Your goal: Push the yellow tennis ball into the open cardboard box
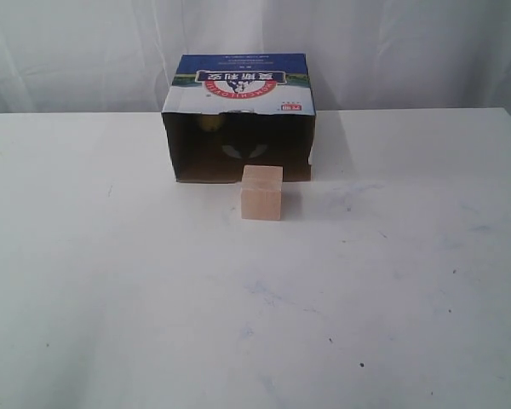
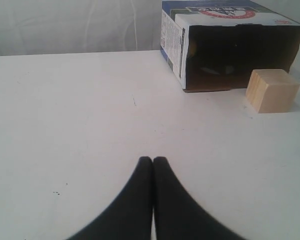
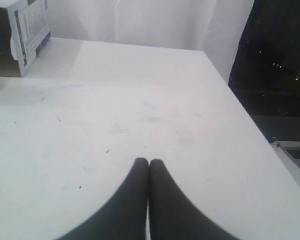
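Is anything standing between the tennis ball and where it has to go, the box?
The yellow tennis ball appears to lie already inside the open cardboard box, dim at the back. Only the wooden cube stands before the opening, on its right part in the exterior view.

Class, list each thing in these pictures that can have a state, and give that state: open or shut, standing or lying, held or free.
open cardboard box: on its side, mouth facing the camera, print upside down.
yellow tennis ball: only a dim yellow patch inside the box, apparently in.
wooden cube: free, flat on one face before the box mouth.
left gripper: fingers shut, empty.
right gripper: fingers shut, empty.
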